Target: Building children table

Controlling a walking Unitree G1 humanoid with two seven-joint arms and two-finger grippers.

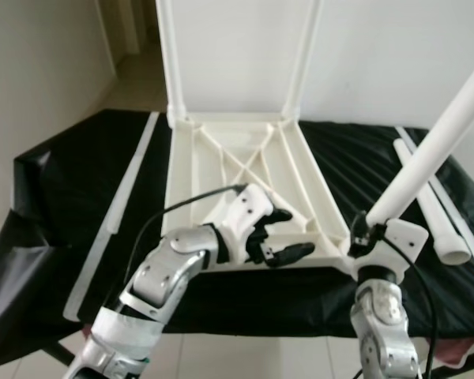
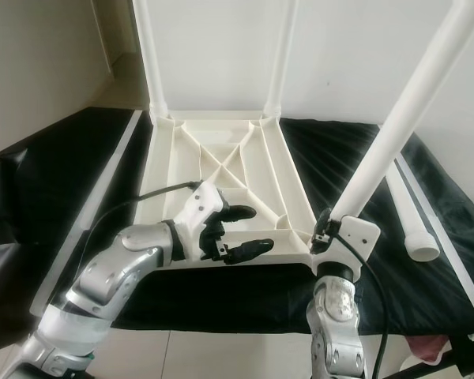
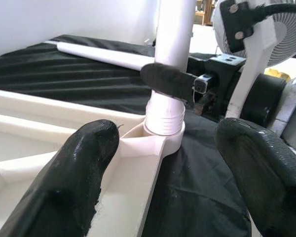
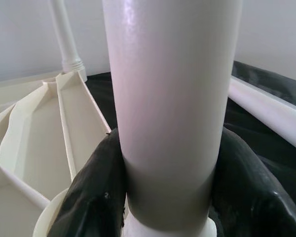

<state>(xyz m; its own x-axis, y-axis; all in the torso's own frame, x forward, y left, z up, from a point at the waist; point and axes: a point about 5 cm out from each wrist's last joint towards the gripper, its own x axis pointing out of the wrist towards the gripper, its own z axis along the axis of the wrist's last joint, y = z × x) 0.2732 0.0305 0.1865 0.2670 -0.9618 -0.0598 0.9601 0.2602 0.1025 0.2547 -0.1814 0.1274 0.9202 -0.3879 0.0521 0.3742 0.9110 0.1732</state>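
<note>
Upside-down white tabletop (image 1: 245,174) mid-frame on black sheet (image 1: 63,205), two legs standing at far corners, spare leg (image 1: 434,213) lying right; right gripper (image 1: 363,234) clamped on table leg (image 1: 434,142) at near-right corner socket, left gripper (image 1: 280,235) spread empty beside.

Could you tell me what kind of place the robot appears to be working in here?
Probably a room in a home: plain white walls, a pale tiled floor, a doorway to a corridor at far left, and a fan beside the black-covered work table.
</note>
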